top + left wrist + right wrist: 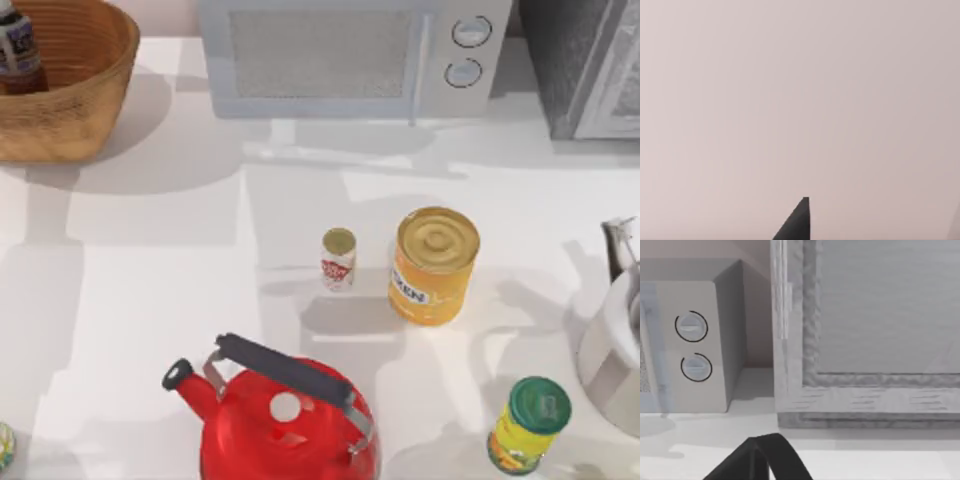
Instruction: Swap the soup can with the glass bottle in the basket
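Observation:
The soup can (338, 258), very small with a dull gold top and a red-and-white label, stands upright near the middle of the table. The glass bottle (19, 52), dark brown with a blue-purple and white label, stands inside the wicker basket (95, 95) at the table's far left corner. A dark tip of my left gripper (799, 222) shows in the left wrist view against a plain pale wall. A dark part of my right gripper (762, 460) shows in the right wrist view, facing the microwave's knobs (692, 345) and a grey appliance (865, 325). Neither gripper is near the can or the bottle.
A big yellow gold-lidded can (432, 265) stands just right of the soup can. A red kettle (285, 415) sits at the front, a green-lidded yellow can (528, 425) at the front right, and a silver kettle (615, 345) at the right edge. A microwave (350, 55) lines the back.

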